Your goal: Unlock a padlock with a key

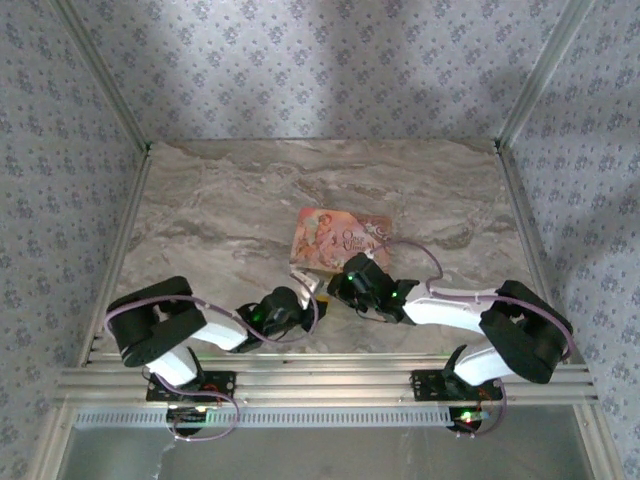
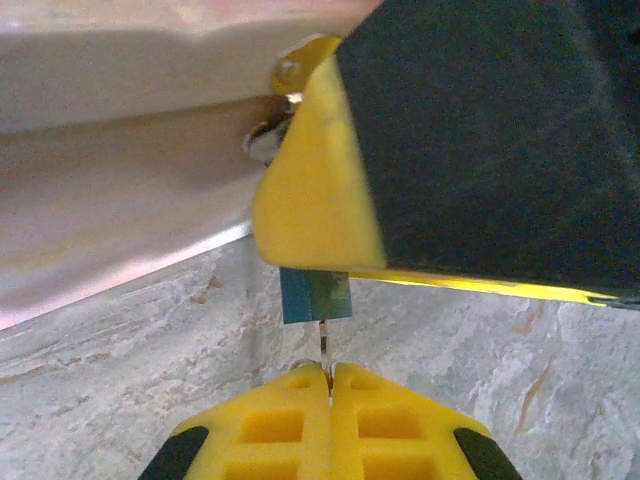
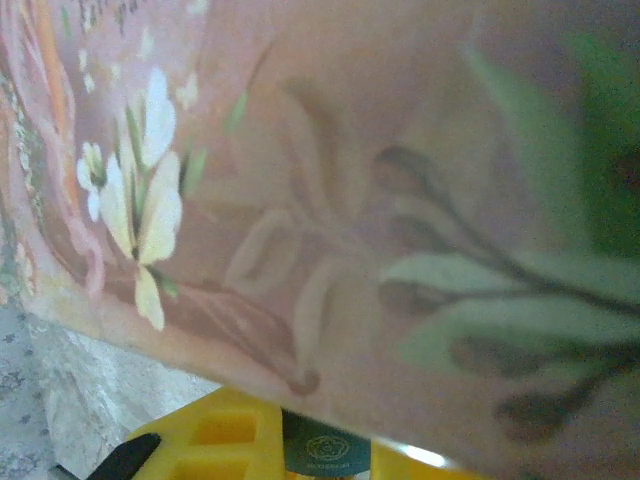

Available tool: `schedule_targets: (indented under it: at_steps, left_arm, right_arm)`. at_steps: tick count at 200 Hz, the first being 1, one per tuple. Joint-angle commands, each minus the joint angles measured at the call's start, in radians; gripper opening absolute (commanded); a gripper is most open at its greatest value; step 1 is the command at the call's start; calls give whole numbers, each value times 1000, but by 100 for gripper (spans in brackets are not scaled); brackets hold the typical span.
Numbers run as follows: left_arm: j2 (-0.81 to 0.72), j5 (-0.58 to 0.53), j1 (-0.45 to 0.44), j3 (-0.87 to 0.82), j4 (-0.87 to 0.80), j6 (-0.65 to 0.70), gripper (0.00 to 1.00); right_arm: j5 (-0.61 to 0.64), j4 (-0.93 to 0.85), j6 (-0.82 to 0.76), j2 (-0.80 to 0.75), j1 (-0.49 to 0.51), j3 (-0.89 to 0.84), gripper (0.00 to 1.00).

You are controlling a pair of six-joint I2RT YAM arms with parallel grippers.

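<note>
Left pincer [image 2: 328,372] together, clamped on key [image 2: 325,345], whose blade meets the underside of padlock [image 2: 315,296]. Right pincer [image 3: 322,445] clamped on padlock, over counter [image 2: 120,400], at 6 o'clock of box [image 1: 338,240].

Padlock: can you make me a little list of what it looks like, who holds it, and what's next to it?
padlock: tiny blue-teal block
held by: right hand, pinched between its yellow fingers
key: thin metal blade, its tip meeting the padlock
key held by: left hand, shut on it
nearby: pink box with flowers, close beside the padlock
</note>
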Motion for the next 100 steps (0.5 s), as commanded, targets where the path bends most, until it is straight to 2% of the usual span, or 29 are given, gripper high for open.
schedule_targets:
  at_steps: [1,24,42,64,71,87,100]
  left_arm:
    - [-64,-45,-25,27,-101,145,0]
    - [-105,-78,-25,6,-118,194,0]
    - [-112,-48,-16,7,-129,194,0]
    - [-98,-10,-8,7,-105,156,0]
    - [-93,-7,-8,6,-93,139,0]
    - [-82,-5,-5,2,-74,98,0]
    - [-77,-10,-5,3,-71,76,0]
  right_arm:
    - [-53,-94,33,13,13,23,0]
    - [-64,-101,41,13,13,32,0]
    - [-70,-110,39,11,16,45,0]
    - [-66,-117,37,6,22,55,12]
    - [-61,-116,40,0,25,56,19]
    - [-41,-125,43,-28,28,52,49]
    - [-23,-151,46,-61,30,48,59]
